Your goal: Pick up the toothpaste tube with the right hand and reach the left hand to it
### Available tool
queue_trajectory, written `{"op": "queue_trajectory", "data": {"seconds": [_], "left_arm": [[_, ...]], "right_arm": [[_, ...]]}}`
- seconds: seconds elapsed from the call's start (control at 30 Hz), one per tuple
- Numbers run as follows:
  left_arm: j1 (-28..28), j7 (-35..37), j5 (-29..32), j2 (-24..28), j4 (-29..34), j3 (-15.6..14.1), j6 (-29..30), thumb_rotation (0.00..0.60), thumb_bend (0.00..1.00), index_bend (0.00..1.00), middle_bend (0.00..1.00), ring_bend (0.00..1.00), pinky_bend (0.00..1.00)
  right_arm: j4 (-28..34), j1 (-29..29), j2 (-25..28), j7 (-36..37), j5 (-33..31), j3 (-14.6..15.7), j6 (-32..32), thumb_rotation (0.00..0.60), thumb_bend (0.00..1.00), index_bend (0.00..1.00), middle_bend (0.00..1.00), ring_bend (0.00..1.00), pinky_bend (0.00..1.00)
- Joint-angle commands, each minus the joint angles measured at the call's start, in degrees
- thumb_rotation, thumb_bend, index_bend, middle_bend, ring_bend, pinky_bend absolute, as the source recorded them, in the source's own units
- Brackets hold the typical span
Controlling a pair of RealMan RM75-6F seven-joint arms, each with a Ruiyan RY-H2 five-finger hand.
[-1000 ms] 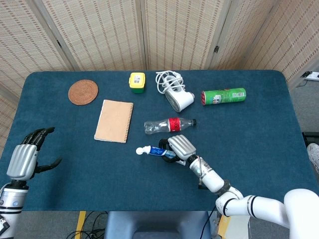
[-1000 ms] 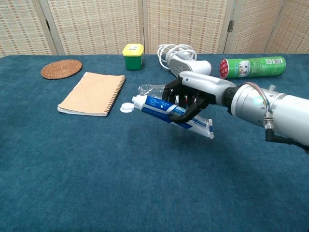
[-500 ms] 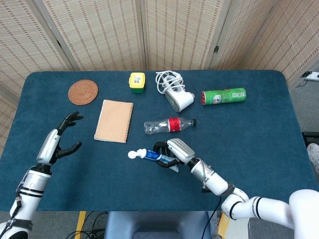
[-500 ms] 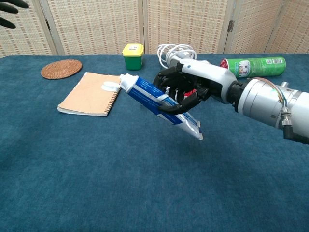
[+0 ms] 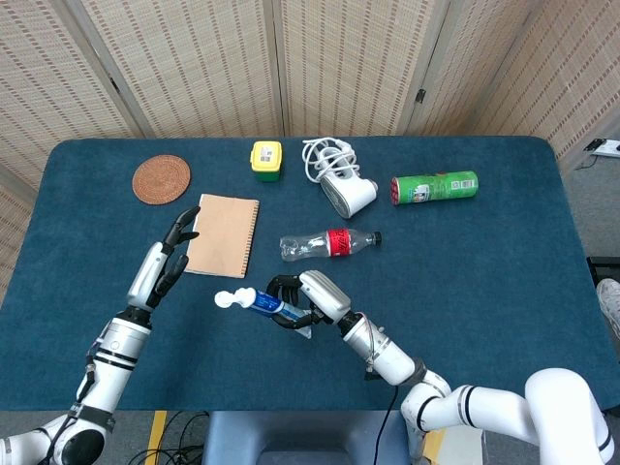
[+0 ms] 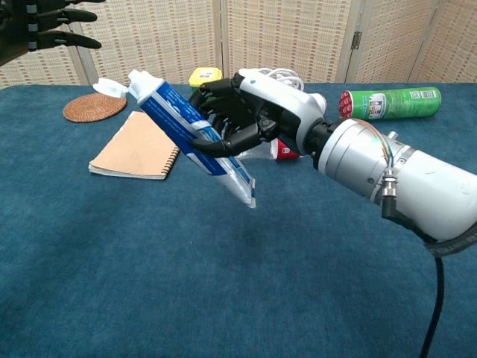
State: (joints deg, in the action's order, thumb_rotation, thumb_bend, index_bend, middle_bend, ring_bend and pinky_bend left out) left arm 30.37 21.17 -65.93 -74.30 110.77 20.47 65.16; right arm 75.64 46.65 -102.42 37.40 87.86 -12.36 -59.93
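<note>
My right hand (image 5: 308,297) (image 6: 242,112) grips the blue and white toothpaste tube (image 5: 260,303) (image 6: 186,128) around its middle and holds it well above the table. The tube is tilted, its white cap (image 5: 226,299) (image 6: 110,86) up and to the left. My left hand (image 5: 170,252) (image 6: 39,33) hovers open to the left of the cap, fingers spread, holding nothing. A short gap separates it from the cap.
A tan spiral notebook (image 5: 223,234), a round woven coaster (image 5: 162,178) and a yellow-lidded box (image 5: 266,159) lie behind the hands. A plastic bottle (image 5: 329,244), a white hair dryer (image 5: 339,182) and a green can (image 5: 435,187) are further right.
My right hand has lifted the tube higher and carried it left. My left hand has swung in from the table's left edge toward the cap.
</note>
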Motion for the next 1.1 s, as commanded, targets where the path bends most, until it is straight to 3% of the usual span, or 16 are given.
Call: {"op": "queue_trajectory", "data": {"seconds": [0.03,0.37,0.77,1.1], "left_arm": [[1.3,-1.7,1.8,-2.7,-1.1,1.0,1.2,0.051,0.02,0.00,0.02,0.00,0.17],[4.8,-5.9,4.9,-9.8,-4.5,3.1,3.0,0.024,0.02,0.00,0.00,0.00,0.16],[3.9,-4.5,5.2,-9.0,-8.2,2.6,1.7,0.065,0.02,0.00,0.00,0.00,0.16],[4.2,-2.5,5.1,-12.0,-8.4,4.1,3.4,0.067,0.02,0.00,0.00,0.00,0.16]], "right_arm": [[-1.0,0.4,-1.6,0.0,-0.8,-1.1,-1.1,0.600,0.60,0.65,0.61,0.57,0.60],[-2.5,1.8,-5.6,-2.0,-4.7,-4.8,-2.0,0.600,0.60,0.65,0.62,0.57,0.60],[-2.1,0.7,-3.9,1.0,-6.4,-6.0,-2.9,0.600,0.60,0.65,0.62,0.58,0.60],[-4.3,3.6,-8.6,-2.5,-8.6,-8.3,-2.2,0.600,0.60,0.65,0.62,0.58,0.60]]}}
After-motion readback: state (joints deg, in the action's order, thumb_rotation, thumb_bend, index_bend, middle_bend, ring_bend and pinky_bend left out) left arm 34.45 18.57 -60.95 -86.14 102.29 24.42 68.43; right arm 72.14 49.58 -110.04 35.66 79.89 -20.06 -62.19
